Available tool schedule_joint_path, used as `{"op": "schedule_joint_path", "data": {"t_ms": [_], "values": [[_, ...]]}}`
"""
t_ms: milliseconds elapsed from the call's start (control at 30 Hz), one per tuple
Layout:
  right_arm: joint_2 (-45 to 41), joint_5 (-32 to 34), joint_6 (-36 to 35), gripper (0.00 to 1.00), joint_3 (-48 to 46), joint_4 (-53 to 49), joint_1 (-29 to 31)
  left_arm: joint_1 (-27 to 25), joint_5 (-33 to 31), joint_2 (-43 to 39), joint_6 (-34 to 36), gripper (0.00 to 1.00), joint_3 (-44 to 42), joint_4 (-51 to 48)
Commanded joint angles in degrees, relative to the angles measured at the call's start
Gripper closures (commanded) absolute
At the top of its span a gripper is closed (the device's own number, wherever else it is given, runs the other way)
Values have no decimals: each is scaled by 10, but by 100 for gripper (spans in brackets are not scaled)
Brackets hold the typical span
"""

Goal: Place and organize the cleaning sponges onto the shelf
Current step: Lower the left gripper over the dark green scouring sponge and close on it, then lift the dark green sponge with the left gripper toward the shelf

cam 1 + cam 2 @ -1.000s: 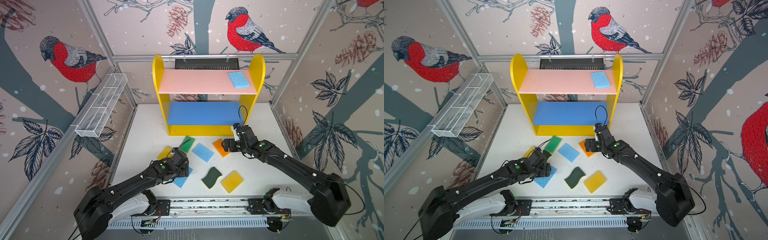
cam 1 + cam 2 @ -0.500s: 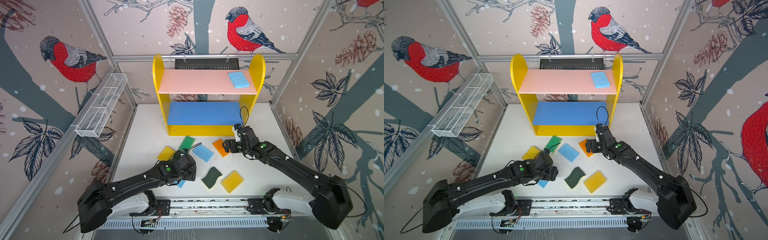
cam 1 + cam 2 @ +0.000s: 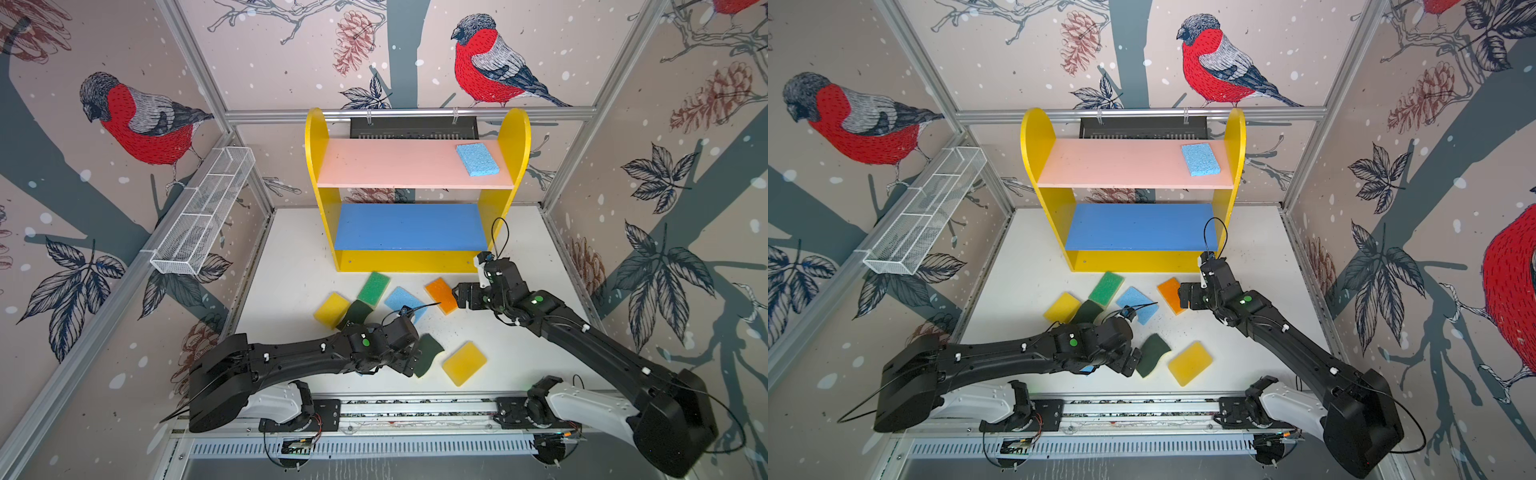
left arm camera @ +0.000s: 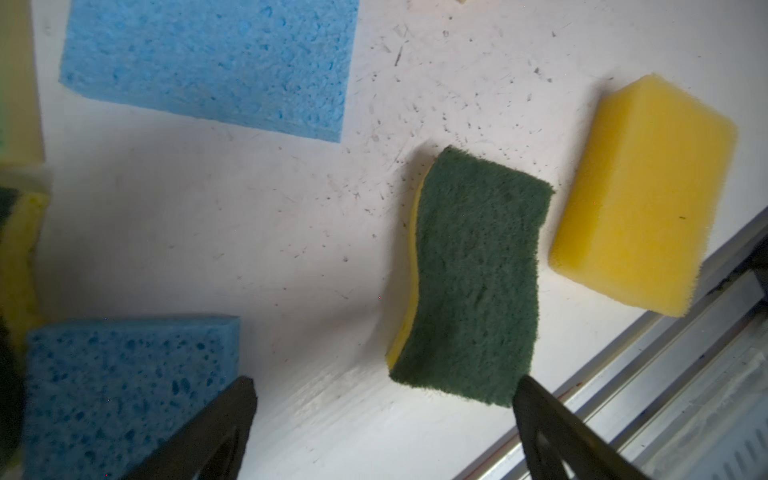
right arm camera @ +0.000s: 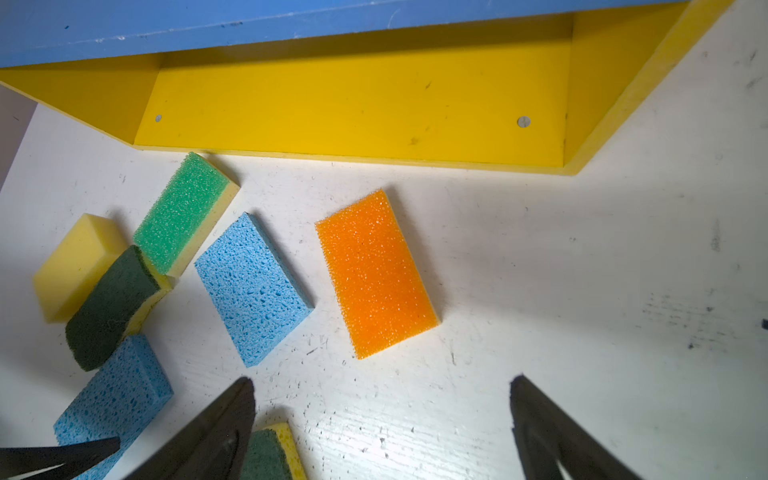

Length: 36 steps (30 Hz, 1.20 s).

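White worktop point(image 3: 291, 266) carries loose sponges in front of the yellow shelf point(image 3: 315, 145); one blue sponge point(image 3: 477, 159) lies on its pink top board. Left pincer point(image 4: 383, 377) spread wide, empty, at the end of a wavy dark-green scourer point(image 4: 478, 270). Right pincer point(image 5: 382, 377) spread wide, empty, near the orange sponge point(image 5: 376, 272).

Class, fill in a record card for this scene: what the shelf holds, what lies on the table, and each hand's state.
Shelf: one light blue sponge on the pink top board, right end; blue board bare
Table: the other eight, loose, before the shelf
Left hand: open, empty, at a dark green scourer
Right hand: open, empty, near the orange sponge
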Motion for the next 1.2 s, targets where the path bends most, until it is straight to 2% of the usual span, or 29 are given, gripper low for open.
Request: {"op": "schedule_joint_path", "data": {"t_ms": [0,567,833,1167], "values": [[-7,9,7,4,-5,-10,-3,-5,36,12,29,3,5,39],[-18,10,15,4,-10,-19,-6,-41,55,101,66,3,29,37],[-21,14,16,4,-12,-24,-6,-53,30,141,83,4,46,30],[-13,11,14,4,-15,-17,-8,-69,-39,184,73,14,67,-14]]}}
